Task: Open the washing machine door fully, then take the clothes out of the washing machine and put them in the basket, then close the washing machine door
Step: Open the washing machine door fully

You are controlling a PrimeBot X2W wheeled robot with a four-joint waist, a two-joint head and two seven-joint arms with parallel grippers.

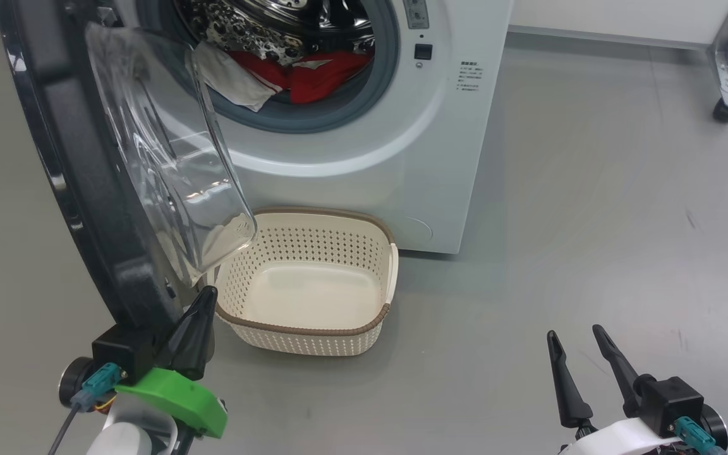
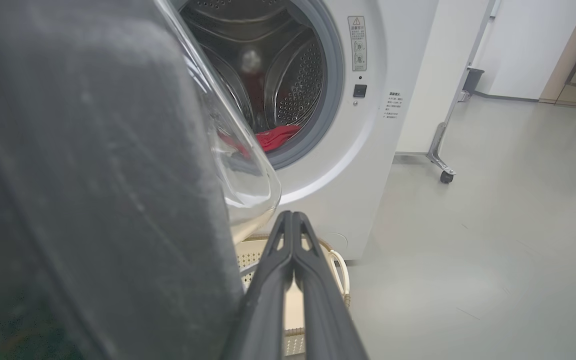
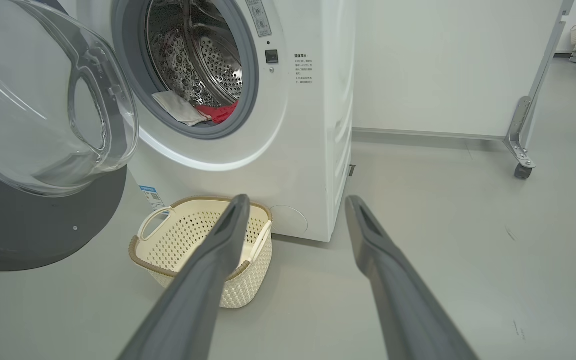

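White enamel covers the washing machine (image 1: 364, 158), and what writing we can find sits on its front. Beside the drum opening is a narrow warning label (image 2: 356, 42) with a red triangle at its top. Further out from the opening is a small block of dark print (image 1: 469, 76), too fine for us to read. A little blue label (image 3: 150, 195) sits low on the machine's front, and it is just as illegible.

The door (image 1: 86, 208) stands swung out from the machine, a wide glossy black rim around a bulging clear glass bowl (image 1: 168, 158). Its top is cut off in the head view. In the left wrist view its dark back blocks much of the machine.

The drum (image 3: 208, 70) is perforated steel, ringed by a grey rubber seal (image 1: 313, 117). The clothes (image 1: 320, 72) lie inside the machine at the lower lip of the opening. They are red cloth, with a white piece draped onto the seal, and we can make out no print on them.

The basket (image 1: 301, 344) sits on the grey floor (image 1: 591, 221) directly in front of the machine. It is cream perforated plastic, rounded-rectangular, with a brown woven-look rim, and its smooth bottom is showing.

Our left gripper (image 1: 207, 292) has its fingers pressed together on nothing. It is just beside the door's lower edge, and we cannot tell whether it touches. Our right gripper (image 1: 576, 333) hangs well clear of the machine, with its fingers spread wide and holding nothing.
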